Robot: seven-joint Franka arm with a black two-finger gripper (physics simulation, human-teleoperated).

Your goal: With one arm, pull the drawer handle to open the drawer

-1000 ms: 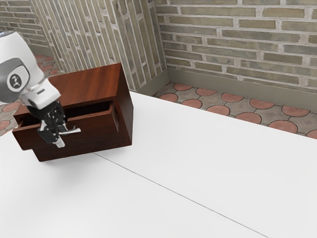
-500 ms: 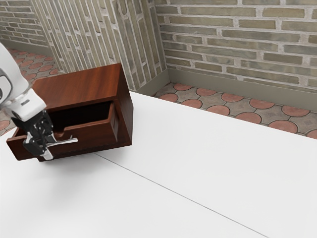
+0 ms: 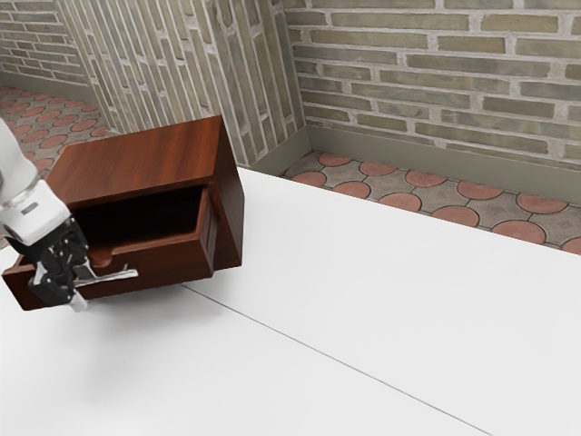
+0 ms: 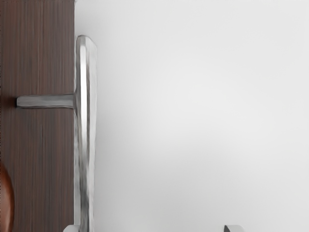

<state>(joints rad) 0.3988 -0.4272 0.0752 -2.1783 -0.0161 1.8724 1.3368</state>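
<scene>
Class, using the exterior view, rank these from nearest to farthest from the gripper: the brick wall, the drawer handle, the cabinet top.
1. Drawer handle: right at the gripper, on the pulled-out drawer's front.
2. Cabinet top: above and behind the open drawer.
3. Brick wall: far off toward the exterior view's right, beyond the table.

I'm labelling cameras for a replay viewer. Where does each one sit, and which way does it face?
Exterior view: beside and above the table, looking down across it at the wooden cabinet with its open drawer; the arm and gripper show at the exterior view's left.
Wrist view: on the arm's hand, looking along the drawer front and the handle toward the table.
Shared: the handle, drawer front and table.
</scene>
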